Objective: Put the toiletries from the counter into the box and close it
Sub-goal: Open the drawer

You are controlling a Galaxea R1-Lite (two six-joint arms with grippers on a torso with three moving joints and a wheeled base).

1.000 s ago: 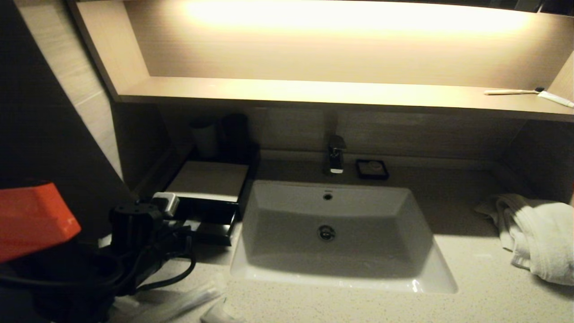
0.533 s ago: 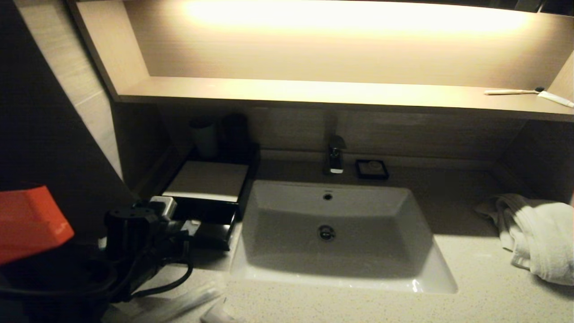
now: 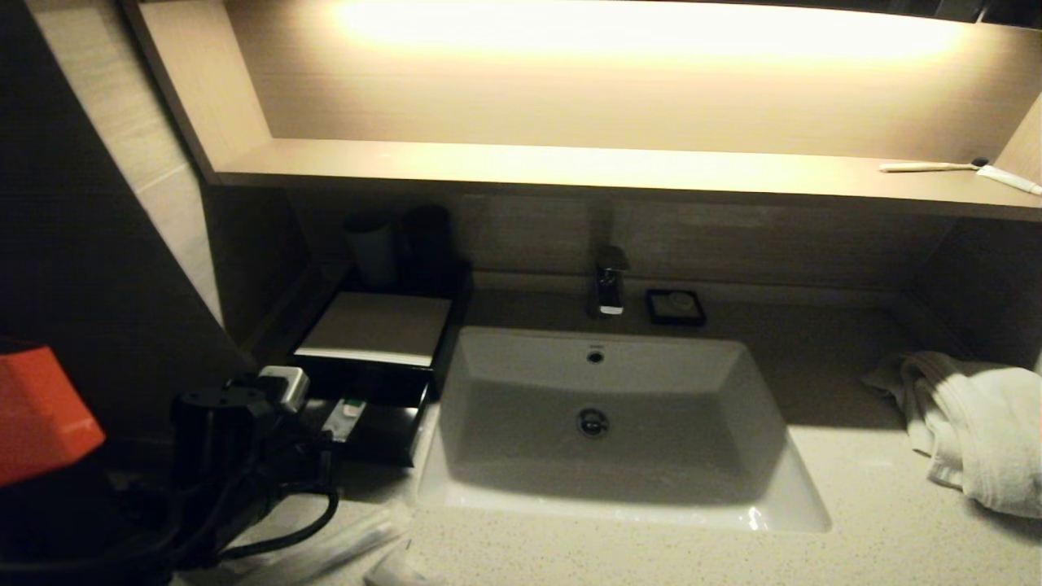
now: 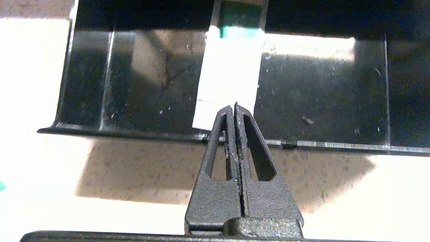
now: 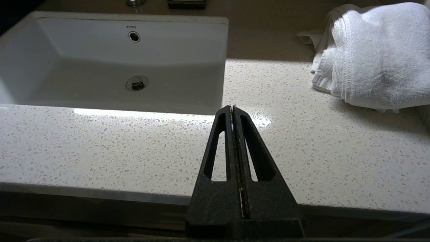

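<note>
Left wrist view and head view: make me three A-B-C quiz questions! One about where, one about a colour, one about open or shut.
1. Where does the white packet lie? A on the shelf; B in the black box; C on the floor.
2. What colour is the towel? A white; B red; C blue.
3. The left claw is: A wide open; B shut; C out of sight.
Answers: B, it rests on the box's shiny bottom; A, the cloth is plain white; B, its fingers touch.
</note>
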